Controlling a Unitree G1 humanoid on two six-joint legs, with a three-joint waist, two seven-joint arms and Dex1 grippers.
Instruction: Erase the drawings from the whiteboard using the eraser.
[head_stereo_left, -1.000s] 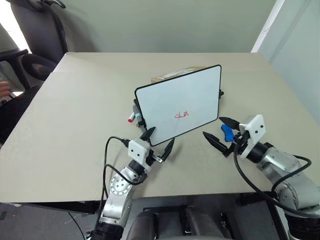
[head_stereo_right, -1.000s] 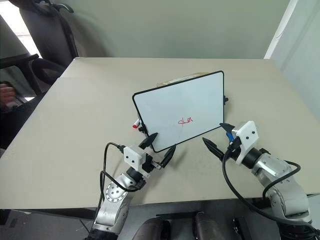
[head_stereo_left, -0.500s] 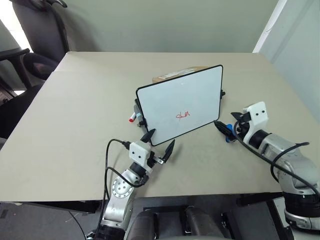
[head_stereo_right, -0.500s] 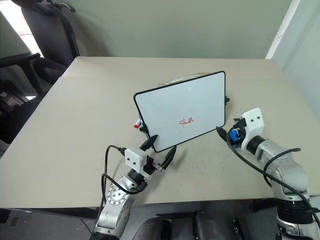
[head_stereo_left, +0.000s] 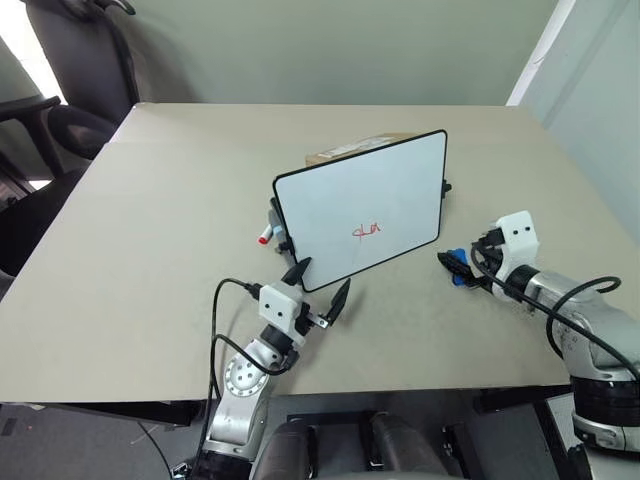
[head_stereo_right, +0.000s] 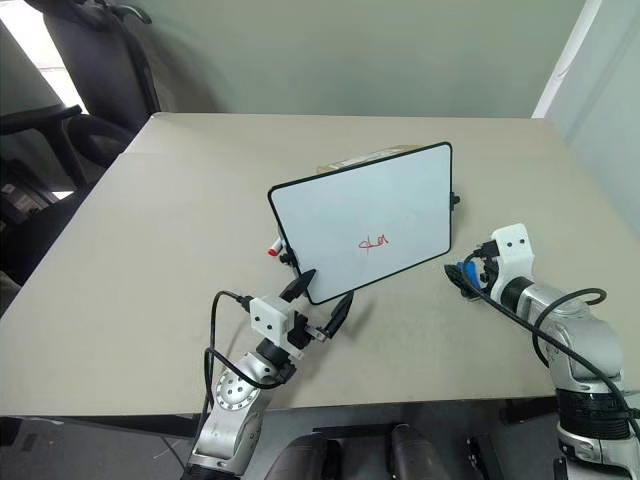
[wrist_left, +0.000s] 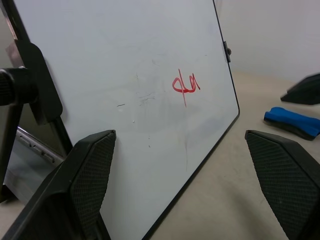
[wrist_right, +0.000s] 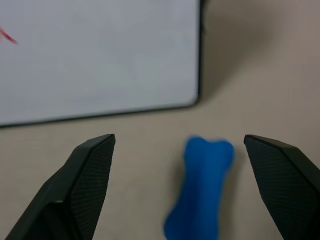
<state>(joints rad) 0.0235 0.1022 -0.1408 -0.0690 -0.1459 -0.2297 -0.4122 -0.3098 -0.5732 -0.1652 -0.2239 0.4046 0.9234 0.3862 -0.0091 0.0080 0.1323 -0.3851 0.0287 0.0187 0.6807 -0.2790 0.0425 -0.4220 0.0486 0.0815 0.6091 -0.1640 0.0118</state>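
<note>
The whiteboard (head_stereo_left: 360, 200) stands propped up and tilted back at the table's middle, with the small red drawings (head_stereo_left: 365, 230) low on its face. The blue eraser (head_stereo_left: 457, 268) lies on the table just off the board's lower right corner. My right gripper (wrist_right: 179, 137) points down at it, open, with a finger on each side of the eraser (wrist_right: 200, 185) and no contact visible. My left gripper (head_stereo_left: 320, 285) hovers open in front of the board's lower left corner, holding nothing. The drawings (wrist_left: 185, 84) and eraser (wrist_left: 292, 121) also show in the left wrist view.
A white marker with a red cap (head_stereo_left: 263, 238) lies left of the board, beside its black stand (wrist_left: 30, 85). A brown flat piece (head_stereo_left: 345, 150) sits behind the board. An office chair (head_stereo_left: 70, 70) stands past the table's far left corner.
My right gripper has swung to the right and tipped downward, coming over the eraser, which stayed on the table. The left gripper and board have not moved.
</note>
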